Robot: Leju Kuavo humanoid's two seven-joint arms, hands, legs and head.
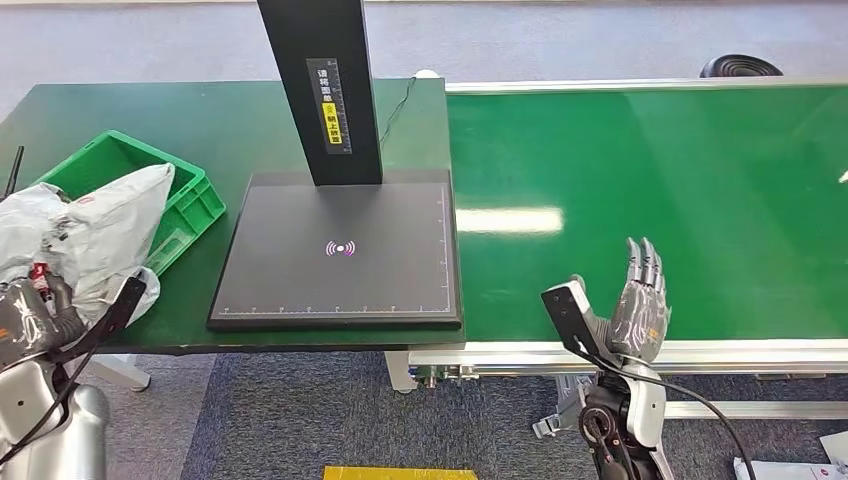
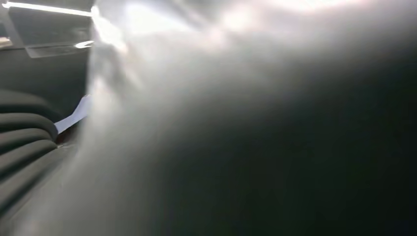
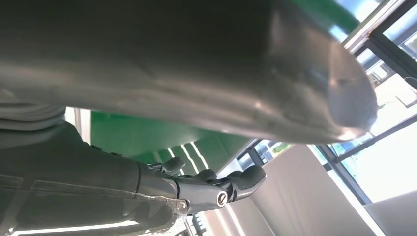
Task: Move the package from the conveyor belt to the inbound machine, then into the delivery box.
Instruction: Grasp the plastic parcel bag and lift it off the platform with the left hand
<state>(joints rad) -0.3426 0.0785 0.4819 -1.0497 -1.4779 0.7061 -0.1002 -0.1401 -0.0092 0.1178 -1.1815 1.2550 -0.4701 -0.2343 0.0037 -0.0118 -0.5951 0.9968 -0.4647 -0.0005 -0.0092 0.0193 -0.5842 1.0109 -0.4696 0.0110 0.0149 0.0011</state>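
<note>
The left hand grips the package beside the green box, ready to drop it in; the right hand waits spread over the belt

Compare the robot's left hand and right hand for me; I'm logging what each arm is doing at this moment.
The left hand grips the white package beside the green delivery box; the right hand holds nothing. The left hand's fingers are mostly hidden by the package; the right hand's fingers are extended and point upward. The left hand is over the dark green table; the right hand is at the conveyor belt near edge. Both are grey.
</note>
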